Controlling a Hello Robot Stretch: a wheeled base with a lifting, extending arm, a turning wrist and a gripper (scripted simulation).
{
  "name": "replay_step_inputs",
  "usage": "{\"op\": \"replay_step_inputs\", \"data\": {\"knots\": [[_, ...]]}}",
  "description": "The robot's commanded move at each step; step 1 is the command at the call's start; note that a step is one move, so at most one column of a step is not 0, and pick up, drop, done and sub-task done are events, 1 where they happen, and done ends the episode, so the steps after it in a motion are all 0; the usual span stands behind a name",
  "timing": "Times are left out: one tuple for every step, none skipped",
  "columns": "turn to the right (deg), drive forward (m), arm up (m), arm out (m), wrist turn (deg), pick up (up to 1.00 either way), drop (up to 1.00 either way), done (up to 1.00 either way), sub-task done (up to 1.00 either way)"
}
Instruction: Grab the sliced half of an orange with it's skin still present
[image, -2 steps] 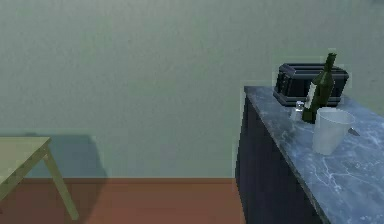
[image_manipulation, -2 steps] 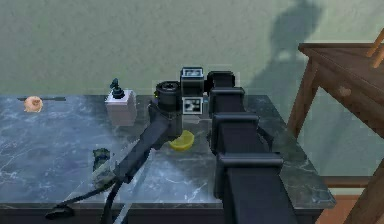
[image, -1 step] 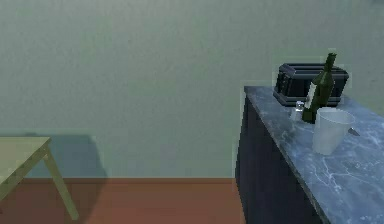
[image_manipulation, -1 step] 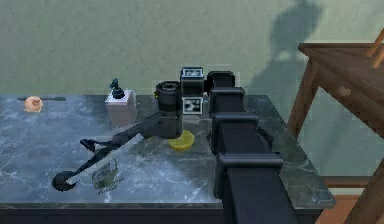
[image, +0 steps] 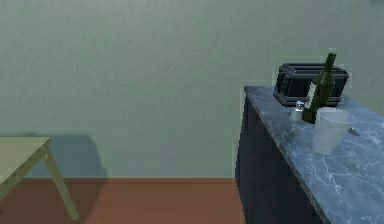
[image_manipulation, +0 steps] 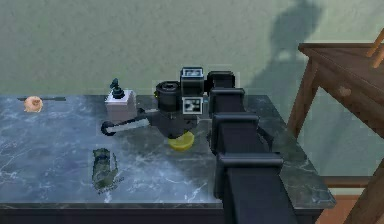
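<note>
End effector (image_manipulation: 112, 127): dark body with two thin fingers at the arm's far end, reaching across the grey marbled worktop (image_manipulation: 50, 145). We cannot tell how the fingers are set, nor whether they hold anything, since things lie on the surface at and behind them.

Arm (image_manipulation: 240, 150): dark square bar extended from the near edge, presumably to bring the fingers within reach of the fruit.

Yellow-orange wedge (image_manipulation: 182, 141): lying on the worktop just beside the end effector's body, on its near side. By shape and colour we judge it the sliced orange half. It lies by the body rather than the fingertips, so we expect realignment before any grasp.

White block with dark top (image_manipulation: 119, 96): standing near, beyond the fingers.

Glass vessel (image_manipulation: 102, 168): toward the near edge, apart from the wedge.

Pale orange round item (image_manipulation: 35, 103): well apart, toward the arm side view's left; a possible rival candidate.

Wooden table (image_manipulation: 340, 70): beyond the worktop's end.

Toaster (image: 308, 84), green bottle (image: 322, 92), white cup (image: 332, 131): grouped on a marbled worktop in the forward view.
</note>
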Motion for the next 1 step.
{"op": "replay_step_inputs", "data": {"knots": [[0.0,0.00,0.00,0.00,39.0,0.00,0.00,0.00,0.00]]}}
